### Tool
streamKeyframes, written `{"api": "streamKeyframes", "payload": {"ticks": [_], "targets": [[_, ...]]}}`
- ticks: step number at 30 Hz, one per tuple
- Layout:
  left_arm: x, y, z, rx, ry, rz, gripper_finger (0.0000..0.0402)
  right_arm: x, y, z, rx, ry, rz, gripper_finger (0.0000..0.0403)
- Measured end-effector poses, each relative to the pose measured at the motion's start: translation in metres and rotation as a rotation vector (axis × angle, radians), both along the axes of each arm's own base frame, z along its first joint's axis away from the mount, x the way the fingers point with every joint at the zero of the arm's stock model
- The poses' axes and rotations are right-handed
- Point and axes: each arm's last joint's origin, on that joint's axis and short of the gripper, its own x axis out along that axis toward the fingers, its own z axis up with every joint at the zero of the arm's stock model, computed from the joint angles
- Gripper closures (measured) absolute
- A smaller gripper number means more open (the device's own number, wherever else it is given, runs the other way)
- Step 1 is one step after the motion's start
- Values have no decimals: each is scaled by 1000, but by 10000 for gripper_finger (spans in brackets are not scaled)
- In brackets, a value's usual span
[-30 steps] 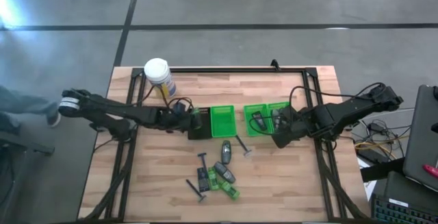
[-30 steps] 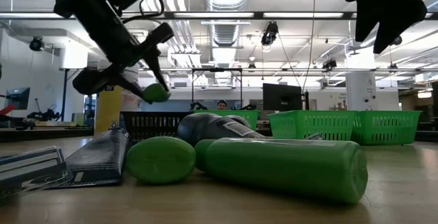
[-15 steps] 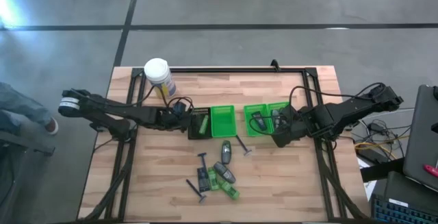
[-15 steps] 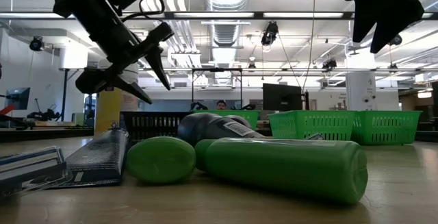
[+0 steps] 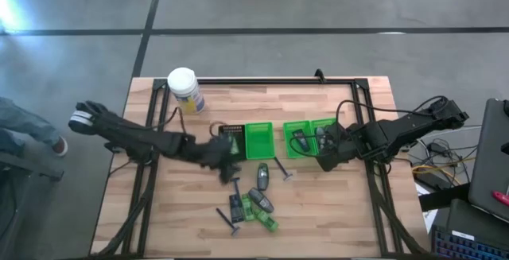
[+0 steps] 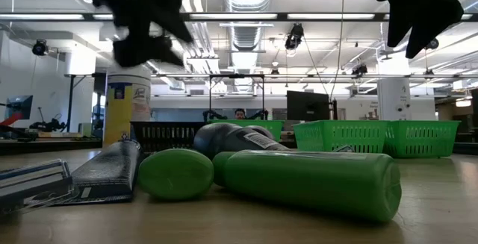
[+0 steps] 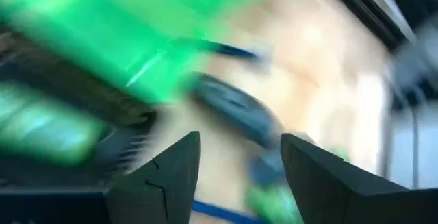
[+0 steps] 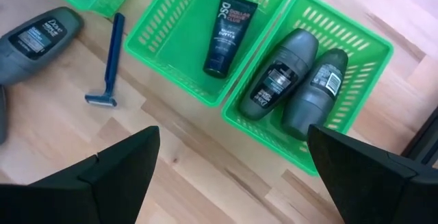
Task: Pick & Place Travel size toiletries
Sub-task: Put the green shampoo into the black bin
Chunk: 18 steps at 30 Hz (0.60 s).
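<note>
Several toiletries lie in a loose heap on the wood: green mini bottles [image 5: 259,212], a grey oval tube [image 5: 262,176] and thin razors [image 5: 235,188]. In the low view a green bottle [image 6: 314,180] lies on its side closest to the camera. My left gripper [image 5: 229,164] is open and empty, hovering between the black tray [image 5: 231,131] and the heap; its wrist view [image 7: 239,162] is blurred. My right gripper [image 5: 324,161] hangs open and empty near the right-hand green trays [image 8: 205,39]. Those trays hold a black tube [image 8: 229,25] and two grey oval tubes [image 8: 284,73].
A white-lidded jar [image 5: 184,90] stands near the table's far left corner. A row of a black and three green trays [image 5: 257,139] runs across the middle. A blue razor [image 8: 109,59] lies near the trays. Bare wood [image 5: 334,212] lies at the near right.
My left gripper held a green bottle over the black tray, then opened and let it go into that tray. It has since swung quickly toward the table's near edge, toward the heap of toiletries. My right arm kept still.
</note>
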Motion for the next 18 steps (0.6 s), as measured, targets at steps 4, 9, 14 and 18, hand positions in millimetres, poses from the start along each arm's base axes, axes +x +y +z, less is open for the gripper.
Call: {"api": "streamKeyframes", "payload": {"ticks": [4,9,14,18], "targets": [[5,-41,13,189,-45,-286,193,0,1,0,42,8,5,35],[18,-80,1,346,51,-565,193,1,2,-1,58,11,7,35],[42,-108,-24,509,111,-952,193,0,3,-1,82,17,10,35],[70,-113,-34,642,131,-1108,193,0,3,-1,113,24,4,35]]}}
